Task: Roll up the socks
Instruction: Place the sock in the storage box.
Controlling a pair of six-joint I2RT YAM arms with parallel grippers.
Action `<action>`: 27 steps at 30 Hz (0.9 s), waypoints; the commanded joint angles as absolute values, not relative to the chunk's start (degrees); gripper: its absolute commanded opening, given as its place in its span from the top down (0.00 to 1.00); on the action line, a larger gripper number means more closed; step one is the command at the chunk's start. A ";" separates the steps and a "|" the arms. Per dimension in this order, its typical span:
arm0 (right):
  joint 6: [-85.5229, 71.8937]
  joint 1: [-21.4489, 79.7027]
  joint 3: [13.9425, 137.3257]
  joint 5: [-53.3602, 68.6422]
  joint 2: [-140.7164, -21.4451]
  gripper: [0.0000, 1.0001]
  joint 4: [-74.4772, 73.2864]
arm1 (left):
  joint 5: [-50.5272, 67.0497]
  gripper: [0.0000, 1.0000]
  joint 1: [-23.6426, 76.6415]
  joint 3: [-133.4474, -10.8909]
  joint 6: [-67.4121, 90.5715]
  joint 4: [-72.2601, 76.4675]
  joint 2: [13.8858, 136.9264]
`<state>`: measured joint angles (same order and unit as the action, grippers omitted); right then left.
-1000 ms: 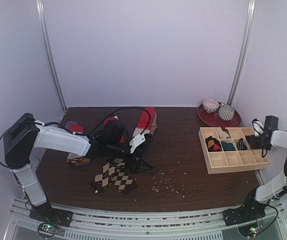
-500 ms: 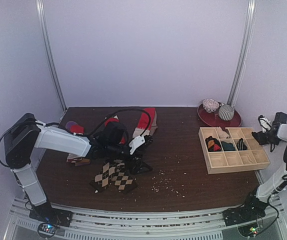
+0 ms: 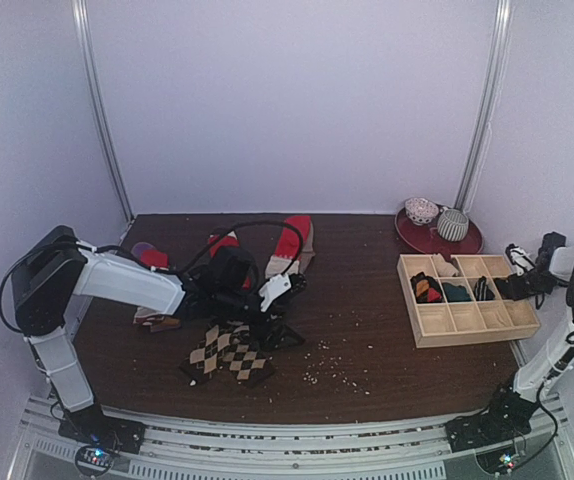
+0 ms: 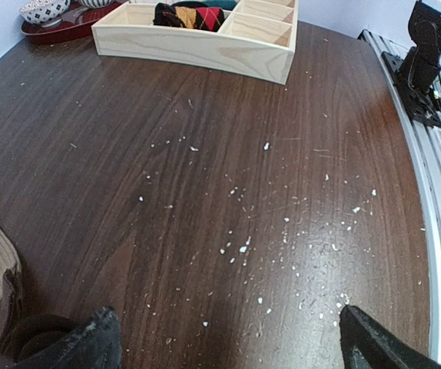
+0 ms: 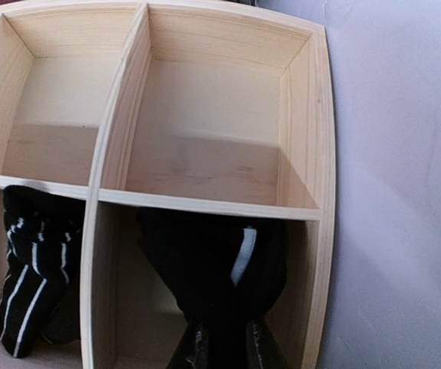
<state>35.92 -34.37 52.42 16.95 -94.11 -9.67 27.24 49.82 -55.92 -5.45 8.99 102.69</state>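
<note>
A brown-and-beige argyle sock pair [image 3: 225, 352] lies flat on the dark table, and red socks [image 3: 292, 240] lie behind it. My left gripper [image 3: 279, 330] hovers just right of the argyle pair. Its jaws are open in the left wrist view [image 4: 232, 346], with only bare crumbed table between them. At the pale wooden tray's [image 3: 457, 335] right end is my right gripper [image 3: 512, 288]. In the right wrist view it [image 5: 222, 346] is shut on a black sock with a white stripe [image 5: 205, 261], inside a tray compartment [image 5: 205, 204]. A black striped sock [image 5: 32, 269] fills the cell to its left.
A red plate with two bowls [image 3: 437, 235] stands behind the tray. White crumbs [image 3: 332, 375] are scattered over the table's front middle. More sock pieces [image 3: 157, 320] lie under the left arm. The right arm's base [image 4: 428, 61] and a metal rail line the near edge.
My right gripper swung out to the right of the tray and has come back over its right end. The left arm has barely moved.
</note>
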 commanded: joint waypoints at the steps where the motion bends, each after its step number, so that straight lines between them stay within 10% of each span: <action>1: 37.11 -34.73 53.49 10.65 -97.49 0.93 -12.49 | 27.71 0.02 49.92 -56.86 -5.83 10.81 103.38; 9: 33.65 -34.72 56.79 8.69 -102.76 0.90 -13.59 | 27.42 0.02 49.93 -57.22 -5.97 10.30 103.67; 13: 29.96 -34.79 59.00 8.03 -104.36 0.69 -14.67 | 27.08 0.02 49.93 -57.26 -6.11 9.96 103.40; 27: 23.90 -34.73 63.37 15.72 -97.51 0.47 -16.56 | 26.89 0.02 49.90 -56.97 -5.96 9.65 102.03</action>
